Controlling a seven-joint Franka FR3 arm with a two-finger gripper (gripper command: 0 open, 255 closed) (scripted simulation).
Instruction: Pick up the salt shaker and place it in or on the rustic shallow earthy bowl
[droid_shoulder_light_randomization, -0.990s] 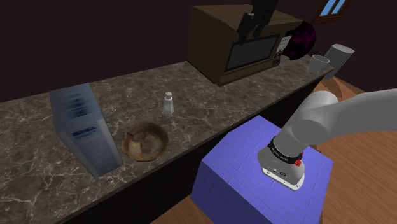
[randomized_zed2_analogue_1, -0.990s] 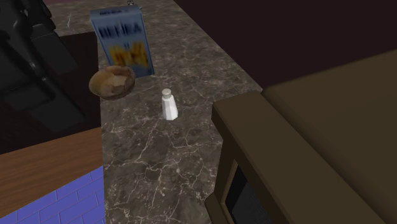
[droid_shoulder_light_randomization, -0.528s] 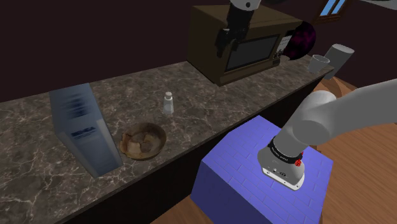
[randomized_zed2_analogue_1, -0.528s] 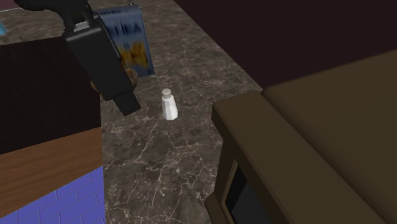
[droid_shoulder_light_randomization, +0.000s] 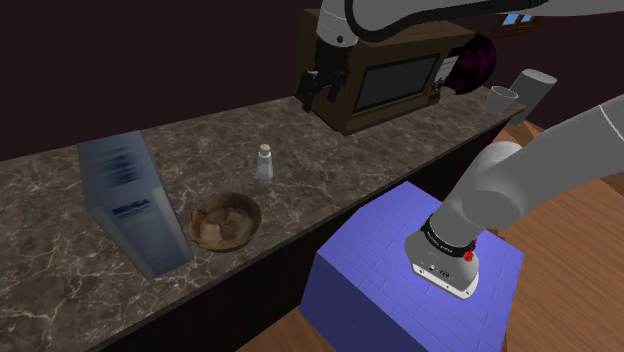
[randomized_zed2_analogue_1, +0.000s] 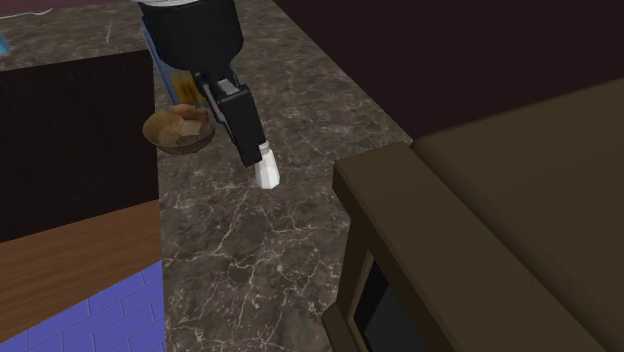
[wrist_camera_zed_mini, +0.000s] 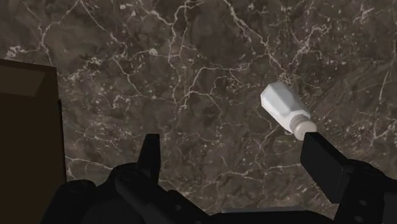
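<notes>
On the tabletop: the salt shaker (droid_shoulder_light_randomization: 264, 162) stands upright on the dark marbled tabletop (droid_shoulder_light_randomization: 60, 190), well apart from the brown microwave (droid_shoulder_light_randomization: 385, 70). It is near the bowl (droid_shoulder_light_randomization: 226, 221), which sits just beside a blue box (droid_shoulder_light_randomization: 135, 205).
Gripper: the gripper (wrist_camera_zed_mini: 231, 140) hangs above the tabletop, its two fingers apart and nothing between them. In the wrist view the cap of the salt shaker is close to one fingertip and not centred in the gap.
Look of the salt shaker: a white faceted body, wider at the foot, with a narrower greyish cap on top.
Weight, as I judge: light, because it is small beside the box and the bowl.
Stiffness, as I judge: hard and rigid, so it will not give under the fingers.
Surface, as I judge: smooth, perhaps slippery, so a firm closing is needed.
Stability: tall on a narrow foot, so a side touch from a finger can tip it.
Where to hold: around the middle of the body, below the cap, with the fingers on two opposite facets.
Bowl: brown, shallow and rough-looking, so the salt shaker should be lowered gently into it.
</notes>
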